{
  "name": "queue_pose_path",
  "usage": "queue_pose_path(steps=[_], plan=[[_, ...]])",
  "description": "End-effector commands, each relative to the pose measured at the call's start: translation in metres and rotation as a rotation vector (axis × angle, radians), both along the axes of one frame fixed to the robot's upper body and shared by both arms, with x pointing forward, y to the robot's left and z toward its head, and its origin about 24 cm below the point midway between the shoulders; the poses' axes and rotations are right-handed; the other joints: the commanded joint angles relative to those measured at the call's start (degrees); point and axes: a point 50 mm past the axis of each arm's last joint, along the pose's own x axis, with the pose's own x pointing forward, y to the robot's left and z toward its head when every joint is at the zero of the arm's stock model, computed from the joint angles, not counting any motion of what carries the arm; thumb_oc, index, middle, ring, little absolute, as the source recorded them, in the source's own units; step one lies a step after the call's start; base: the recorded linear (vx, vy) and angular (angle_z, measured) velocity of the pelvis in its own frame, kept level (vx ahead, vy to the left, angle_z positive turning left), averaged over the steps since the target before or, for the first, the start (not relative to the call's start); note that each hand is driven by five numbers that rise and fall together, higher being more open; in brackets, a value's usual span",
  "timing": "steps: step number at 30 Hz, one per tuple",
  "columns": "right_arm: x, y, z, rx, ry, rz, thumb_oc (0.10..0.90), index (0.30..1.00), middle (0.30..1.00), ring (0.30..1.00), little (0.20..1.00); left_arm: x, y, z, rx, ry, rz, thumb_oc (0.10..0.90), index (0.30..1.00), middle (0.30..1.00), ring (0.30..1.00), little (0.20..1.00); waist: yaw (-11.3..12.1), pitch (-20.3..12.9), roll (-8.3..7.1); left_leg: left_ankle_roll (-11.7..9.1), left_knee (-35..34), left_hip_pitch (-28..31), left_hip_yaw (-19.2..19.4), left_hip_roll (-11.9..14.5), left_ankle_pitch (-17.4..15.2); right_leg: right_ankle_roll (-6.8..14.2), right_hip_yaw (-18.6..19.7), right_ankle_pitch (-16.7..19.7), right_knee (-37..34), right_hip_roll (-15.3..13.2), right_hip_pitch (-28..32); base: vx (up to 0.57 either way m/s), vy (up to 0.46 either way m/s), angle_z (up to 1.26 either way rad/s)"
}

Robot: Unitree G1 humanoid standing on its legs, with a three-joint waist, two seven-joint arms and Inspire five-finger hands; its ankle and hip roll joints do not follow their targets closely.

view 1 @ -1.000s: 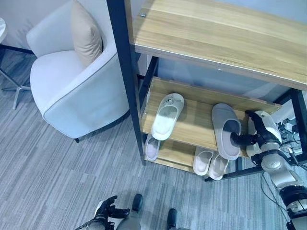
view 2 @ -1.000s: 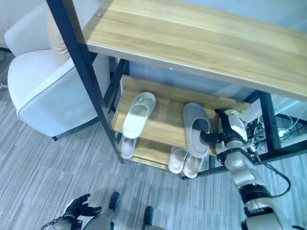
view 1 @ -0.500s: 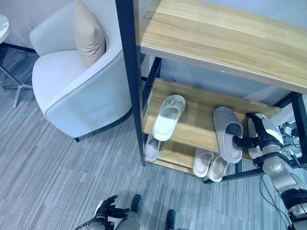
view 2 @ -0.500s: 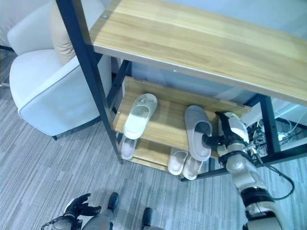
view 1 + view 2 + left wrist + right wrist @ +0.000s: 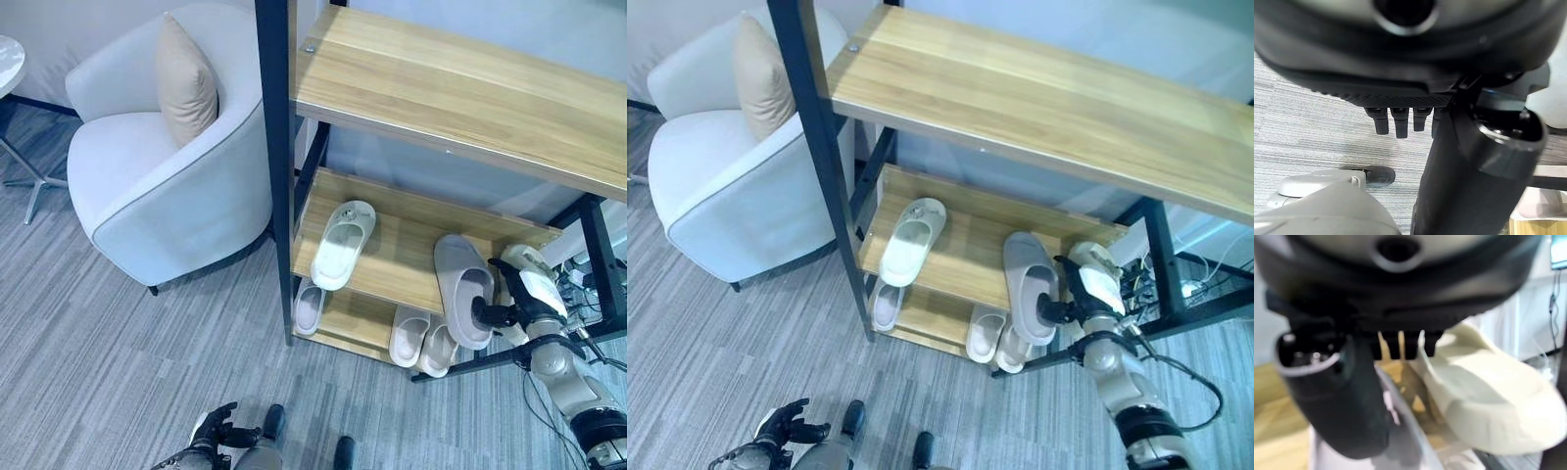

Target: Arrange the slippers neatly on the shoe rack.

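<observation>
On the rack's middle shelf [image 5: 402,245] a grey slipper [image 5: 460,284] lies at the right, its heel past the front edge. My right hand [image 5: 513,302] is open around it, the thumb inside its opening and the fingers along its outer side. The right wrist view shows that thumb [image 5: 1337,396] in the grey slipper [image 5: 1415,450]. A cream slipper [image 5: 1488,396] lies just beyond the fingers, at the shelf's right end [image 5: 529,262]. A white slipper [image 5: 343,245] rests at the shelf's left. My left hand [image 5: 216,431] hangs low over the carpet, fingers relaxed.
The bottom shelf holds a small slipper [image 5: 309,305] at the left and a pale pair [image 5: 423,341] under the grey one. A wide wooden top shelf [image 5: 441,88] overhangs the rack. A white armchair [image 5: 167,186] with a beige cushion [image 5: 186,83] stands left of the dark post [image 5: 279,166].
The camera has shifted, so the whole rack sits lower and further right. My right hand stays open around the grey slipper, which has slid a little toward the shelf's front edge.
</observation>
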Motion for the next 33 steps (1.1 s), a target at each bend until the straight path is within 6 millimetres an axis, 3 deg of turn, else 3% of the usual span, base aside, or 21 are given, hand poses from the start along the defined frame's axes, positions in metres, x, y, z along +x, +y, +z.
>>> queue_pose_path(steps=[1, 11, 21, 22, 23, 24, 25, 27, 33], plan=[[0.002, -0.015, 0.034, -0.084, -0.147, -0.042, 0.800, 0.900, 0.900, 0.900, 0.900, -0.053, -0.012, -0.018, -0.007, 0.203, -0.081, 0.800, 0.900, 0.900, 0.900, 0.900, 0.48, -3.87, -0.19, 0.08, 0.15, 2.69, 0.86, 0.94, -8.31, 4.51, 0.90, -2.53, 0.35, -3.84, 0.01, 0.00, 0.000, 0.00], [0.001, 0.002, 0.045, -0.156, -0.261, 0.024, 0.800, 0.900, 0.900, 0.900, 0.900, -0.056, -0.019, -0.020, -0.006, 0.213, -0.102, 0.800, 0.900, 0.900, 0.900, 0.900, -0.28, -4.57, 1.11, -0.10, 0.15, 3.17, 1.17, 1.25, -8.33, 4.30, 1.14, -2.66, 0.35, -3.56, 0.22, 0.00, 0.000, 0.00], [0.002, 0.019, 0.040, -0.192, -0.255, 0.082, 0.800, 0.900, 0.900, 0.900, 0.900, -0.052, -0.025, -0.021, 0.000, 0.204, -0.112, 0.800, 0.900, 0.900, 0.900, 0.900, -0.52, -4.71, 1.42, -0.17, 0.15, 3.12, 0.93, 1.15, -8.38, 4.24, 1.06, -2.80, 0.35, -3.52, 0.26, 0.00, 0.001, 0.00], [0.001, 0.020, 0.040, -0.192, -0.254, 0.087, 0.761, 0.841, 0.841, 0.841, 0.841, -0.052, -0.025, -0.021, 0.001, 0.204, -0.114, 0.800, 0.900, 0.900, 0.900, 0.900, -0.55, -4.63, 1.42, -0.13, 0.15, 2.81, 0.82, 0.99, -7.80, 4.22, 0.96, -2.31, 0.35, -3.57, 0.03, 0.00, 0.000, 0.00], [0.001, 0.020, 0.039, -0.192, -0.253, 0.087, 0.761, 0.841, 0.841, 0.841, 0.841, -0.052, -0.025, -0.021, 0.001, 0.205, -0.114, 0.800, 0.900, 0.900, 0.900, 0.900, -0.55, -4.72, 1.42, -0.17, 0.15, 3.08, 0.84, 1.08, -8.37, 4.20, 0.96, -2.81, 0.35, -3.50, 0.28, 0.00, 0.000, 0.00], [-0.001, 0.020, 0.035, -0.196, -0.236, 0.089, 0.519, 0.479, 0.479, 0.479, 0.479, -0.052, -0.025, -0.021, 0.006, 0.202, -0.120, 0.800, 0.900, 0.900, 0.900, 0.900, -0.50, -4.75, 1.44, -0.16, 0.15, 3.03, 0.77, 1.06, -8.37, 4.18, 0.73, -2.78, 0.37, -3.51, 0.32, 0.00, 0.000, 0.00], [-0.001, 0.020, 0.035, -0.197, -0.237, 0.089, 0.442, 0.364, 0.364, 0.364, 0.364, -0.051, -0.025, -0.020, 0.007, 0.201, -0.121, 0.800, 0.900, 0.900, 0.900, 0.900, -0.53, -4.66, 1.44, -0.12, 0.15, 2.76, 0.72, 0.97, -7.79, 4.20, 0.68, -2.29, 0.35, -3.59, 0.09, 0.00, 0.000, 0.00], [-0.003, 0.022, 0.029, -0.193, -0.215, 0.092, 0.400, 0.300, 0.300, 0.300, 0.300, -0.051, -0.024, -0.020, 0.011, 0.200, -0.127, 0.800, 0.900, 0.900, 0.900, 0.900, -0.38, -4.67, 1.38, -0.17, 0.15, 3.10, 0.62, 1.08, -8.45, 4.20, 0.50, -2.76, 0.36, -3.53, 0.40, 0.02, 0.004, 0.00], [-0.006, 0.025, 0.028, -0.221, -0.211, 0.106, 0.400, 0.300, 0.300, 0.300, 0.300, -0.048, -0.023, -0.020, 0.025, 0.195, -0.138, 0.800, 0.900, 0.900, 0.900, 0.900, 0.06, -4.56, 0.99, -0.09, 0.15, 2.90, 0.20, 1.04, -8.42, 4.31, -0.01, -2.73, 0.40, -3.56, 0.38, 0.00, 0.004, 0.01]])
